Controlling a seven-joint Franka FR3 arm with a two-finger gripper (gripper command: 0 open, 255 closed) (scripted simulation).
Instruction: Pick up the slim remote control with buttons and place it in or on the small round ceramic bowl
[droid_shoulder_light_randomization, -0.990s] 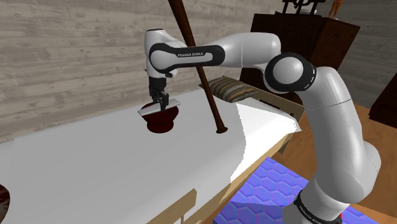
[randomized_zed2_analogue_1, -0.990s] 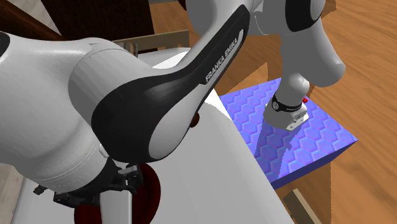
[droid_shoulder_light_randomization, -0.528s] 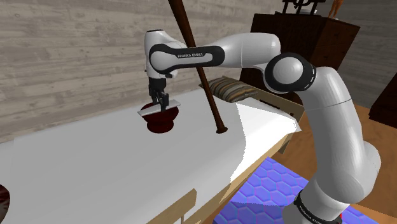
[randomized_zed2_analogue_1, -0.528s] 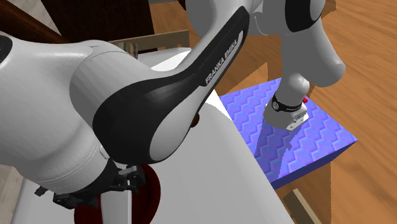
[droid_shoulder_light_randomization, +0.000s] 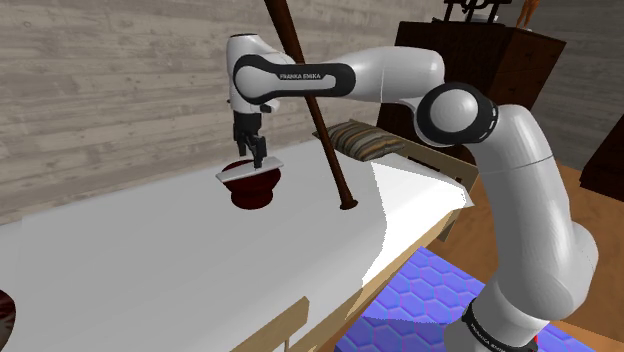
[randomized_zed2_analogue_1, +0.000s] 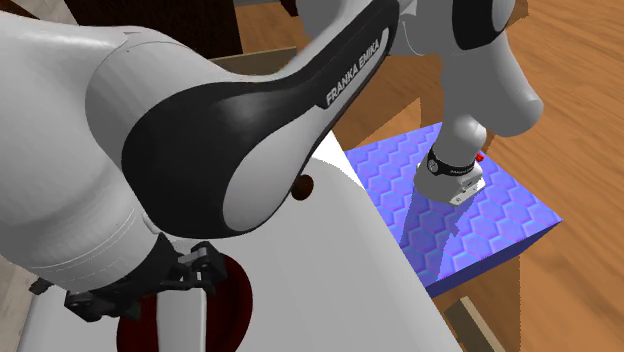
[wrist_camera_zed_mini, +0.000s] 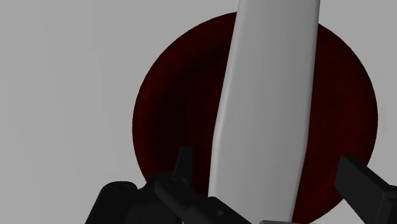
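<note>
So, where was the remote control (droid_shoulder_light_randomization: 250, 171) at that moment, and did the gripper (droid_shoulder_light_randomization: 255, 152) have it?

Me: Nope, it didn't. On my screens the remote, drawn plain pale grey, lay flat across the rim of the dark red bowl (droid_shoulder_light_randomization: 253, 190), with both ends poking out past the edge. In the shoulder view the gripper hung just above it, clear of it.

Them: Open or closed though?

Me: Spread wide. In the wrist view the two black fingers (wrist_camera_zed_mini: 366, 186) stood well apart, one on each side of the remote (wrist_camera_zed_mini: 267, 108). I could see bowl (wrist_camera_zed_mini: 172, 95) showing in the gap between each finger and the remote's edge, so nothing was clasped.

Them: Anything else crowding it?

Me: Not really. The bowl sat on the white table (droid_shoulder_light_randomization: 150, 270). A brown pole (droid_shoulder_light_randomization: 318, 120) slanted up from a round foot on the table, off to the shoulder view's right of the bowl and apart from it. A striped cushion (droid_shoulder_light_randomization: 362, 140) lay beyond the pole, at the table's far end. In the second exterior view the arm's forearm (randomized_zed2_analogue_1: 200, 130) blocked most of the scene. I only saw part of the bowl (randomized_zed2_analogue_1: 232, 310) under it, and the blue hex-patterned stand (randomized_zed2_analogue_1: 470, 215) with the arm's base on it.
</note>
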